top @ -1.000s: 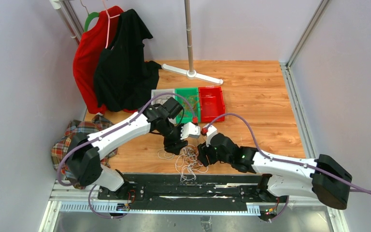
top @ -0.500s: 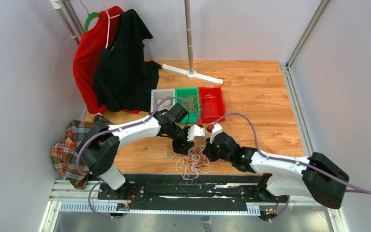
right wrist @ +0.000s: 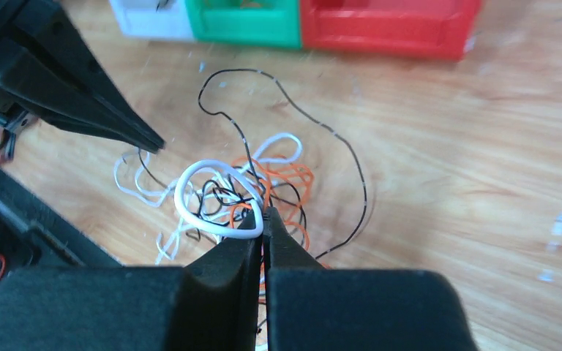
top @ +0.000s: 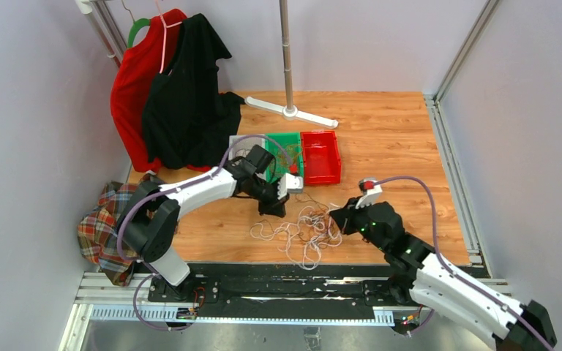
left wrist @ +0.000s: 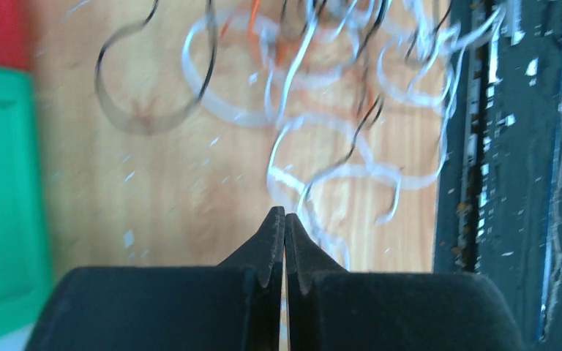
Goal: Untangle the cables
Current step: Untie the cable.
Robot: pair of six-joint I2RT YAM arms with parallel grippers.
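On the wooden table (top: 410, 146), cables (top: 304, 230) sprawl between the arms. The green bin (top: 282, 135) (blurry here) seems to hold wires. The right gripper (right wrist: 263, 219) pinches a white loop; the left gripper (left wrist: 285, 219) is pressed together.

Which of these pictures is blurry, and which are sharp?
Left wrist: cables smeared, likely motion blur. Right wrist: cables sharp, bins behind slightly soft. Top external: evenly lit and sharp, though the cables look small.
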